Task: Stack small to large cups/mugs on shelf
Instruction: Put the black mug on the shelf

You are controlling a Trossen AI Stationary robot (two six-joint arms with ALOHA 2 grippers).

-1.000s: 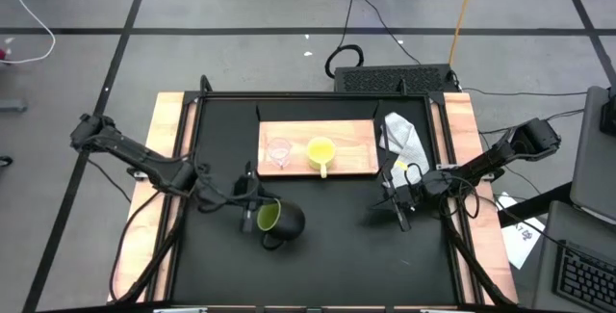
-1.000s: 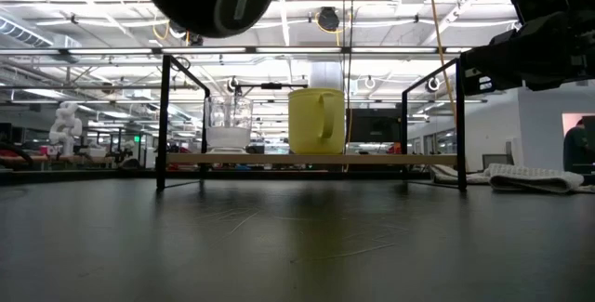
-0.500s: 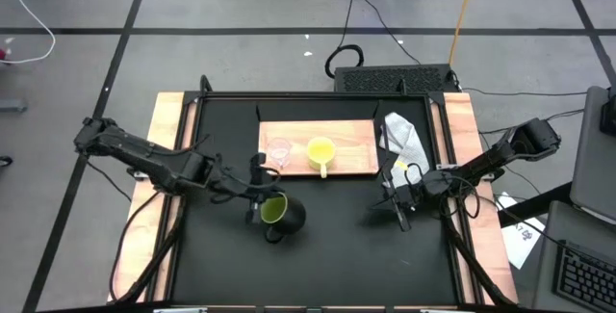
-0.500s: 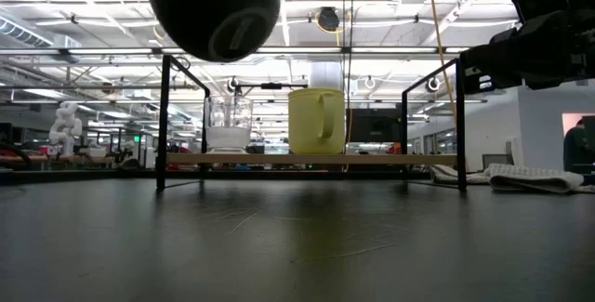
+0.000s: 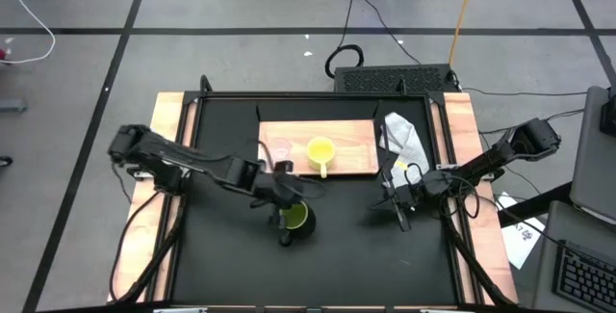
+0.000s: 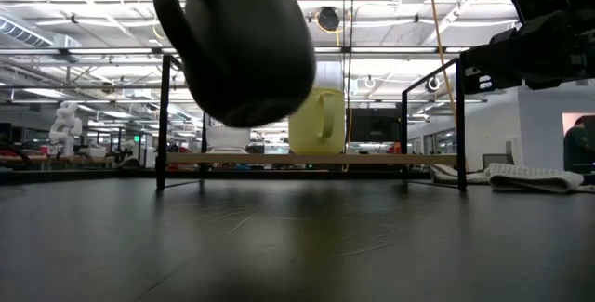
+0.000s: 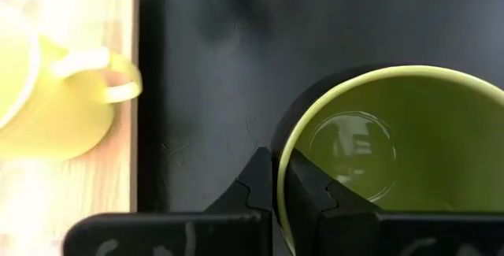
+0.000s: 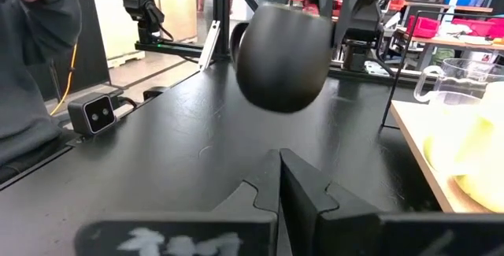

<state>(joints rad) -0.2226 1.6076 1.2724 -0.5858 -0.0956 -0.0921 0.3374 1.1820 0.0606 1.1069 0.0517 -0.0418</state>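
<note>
While airborne, green mug [image 5: 294,220] nears shelf [image 5: 361,149] edge.

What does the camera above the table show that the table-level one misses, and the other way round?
Only the high view shows the left gripper pinching the dark mug's rim, the mug's green inside, the right gripper shut over the mat, the white cloth and the glass cup on the shelf. Only the low view shows the dark mug hanging in the air, clear of the table, and the shelf's legs. Both show the dark mug, the yellow mug and the shelf.
</note>
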